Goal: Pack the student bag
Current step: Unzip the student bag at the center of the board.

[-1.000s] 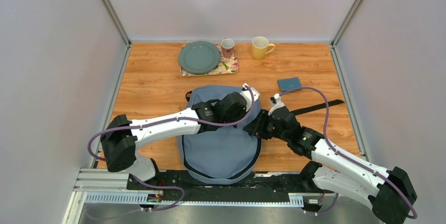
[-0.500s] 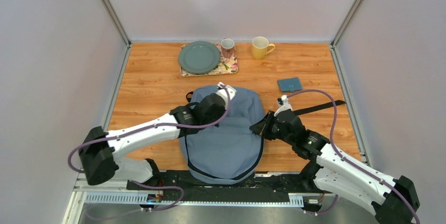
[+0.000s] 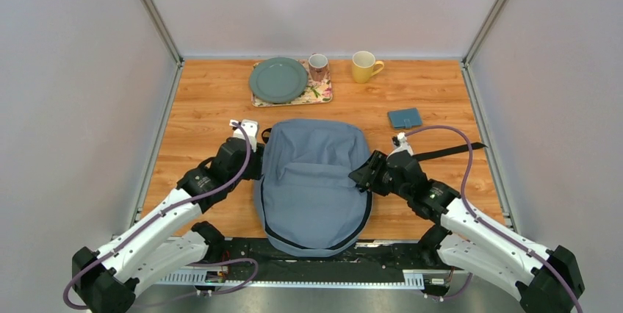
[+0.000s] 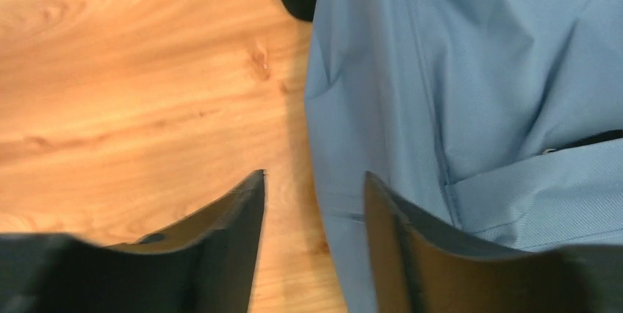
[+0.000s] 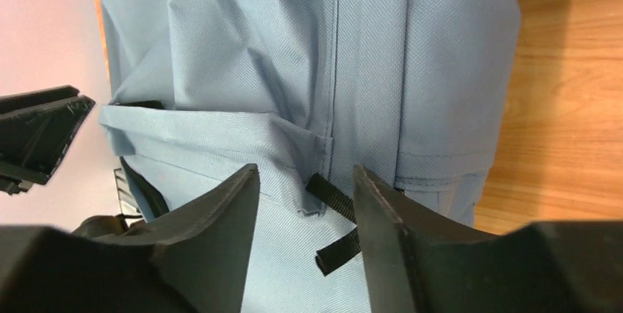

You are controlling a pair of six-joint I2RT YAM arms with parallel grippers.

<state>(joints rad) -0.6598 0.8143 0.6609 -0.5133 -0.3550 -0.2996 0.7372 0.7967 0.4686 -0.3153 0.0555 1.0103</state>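
One student bag, grey-blue, lies flat at the near middle of the tabletop, front pocket up, its near end overhanging the tabletop edge by the arm bases. Black carry loop pokes out at its far left corner

Two arms, one on each flank of the bag. Left end effector sits at the bag's left edge; the wrist view shows its fingers spread, with bare wood and the bag's side seam showing in the gap and nothing pinched. Right end effector sits at the bag's right edge, over the pocket seam; its fingers are spread too. A short black webbing tab lies on the fabric in that gap, close to the right-hand finger, not gripped

Count of the rest: one teal plate, resting on one floral tray at the far edge; two mugs, a patterned one on the tray's right end and a yellow one just right of the tray on the wood; one small flat teal case far right of the bag, well apart from it; one black strap running from behind the right arm toward the right rail

Both arms crowd the bag's sides; the purple cable on the right arm loops over the strap
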